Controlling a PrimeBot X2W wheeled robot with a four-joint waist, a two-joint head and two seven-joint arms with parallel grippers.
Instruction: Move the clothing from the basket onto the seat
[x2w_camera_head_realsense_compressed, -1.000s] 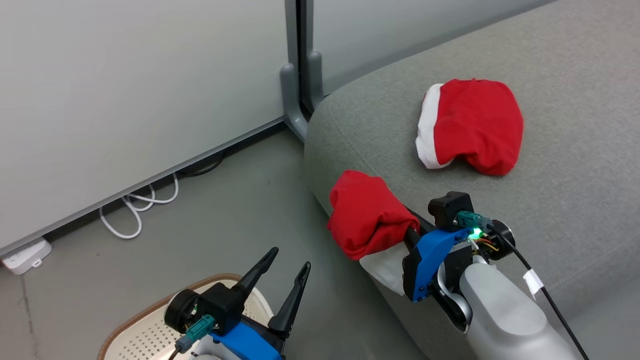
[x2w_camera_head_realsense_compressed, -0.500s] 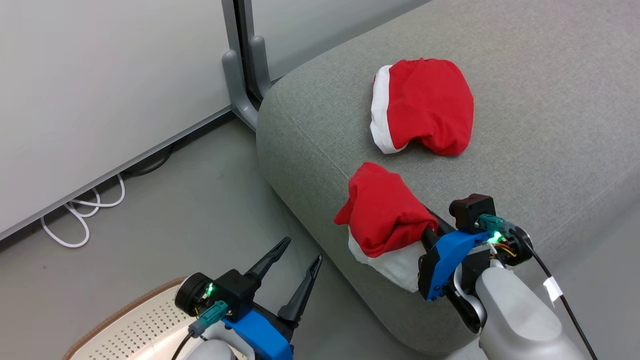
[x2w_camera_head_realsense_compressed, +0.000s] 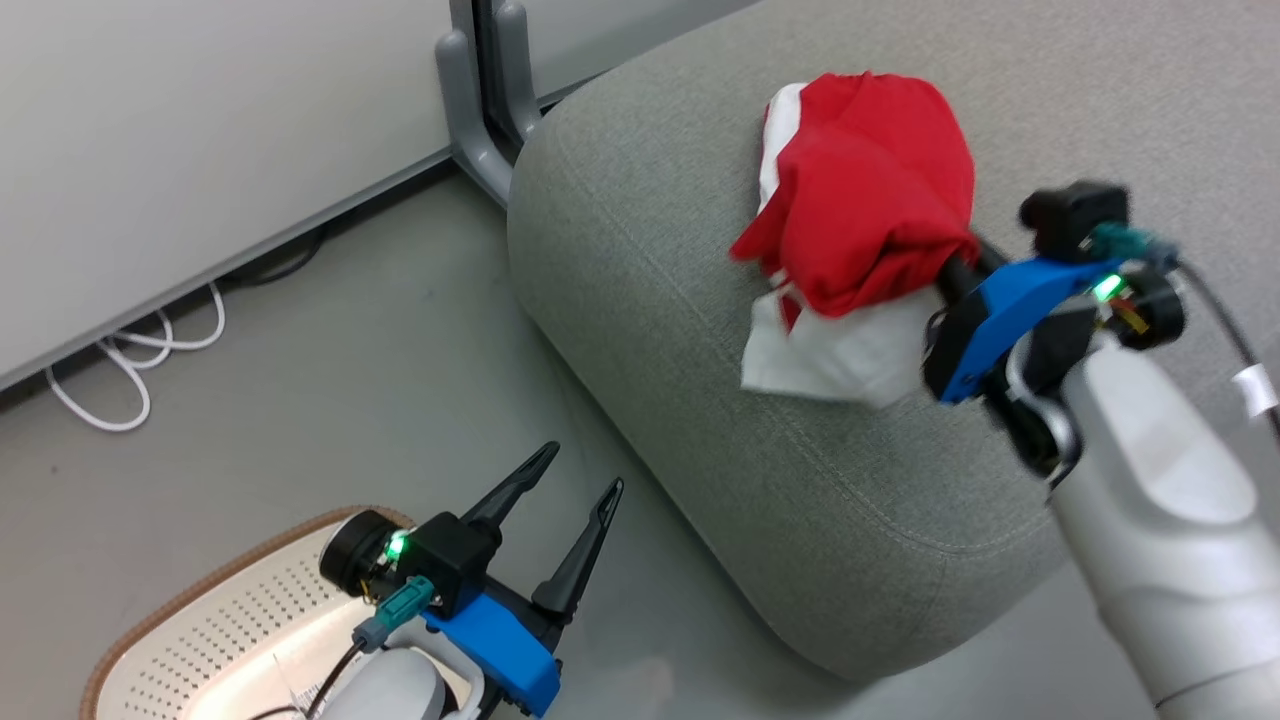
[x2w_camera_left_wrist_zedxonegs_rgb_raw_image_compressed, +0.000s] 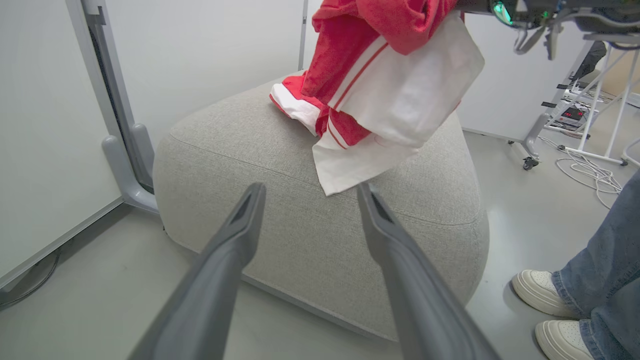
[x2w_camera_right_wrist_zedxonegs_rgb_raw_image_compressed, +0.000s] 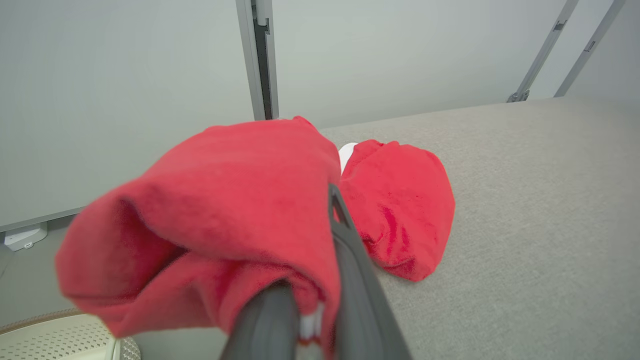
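In the head view, the basket (x2w_camera_head_realsense_compressed: 190, 625) stands on the floor at seven o'clock. Just right of it, near six o'clock, the left gripper (x2w_camera_head_realsense_compressed: 583, 466) has its fingers spread wide and holds nothing. The seat (x2w_camera_head_realsense_compressed: 680, 400) spreads from the centre out to three o'clock. At two o'clock the right gripper (x2w_camera_head_realsense_compressed: 948, 268) is clamped on a red garment (x2w_camera_head_realsense_compressed: 870, 220), which hangs over the cushion. The other garment (x2w_camera_right_wrist_zedxonegs_rgb_raw_image_compressed: 400, 210) lies on the seat just beyond it.
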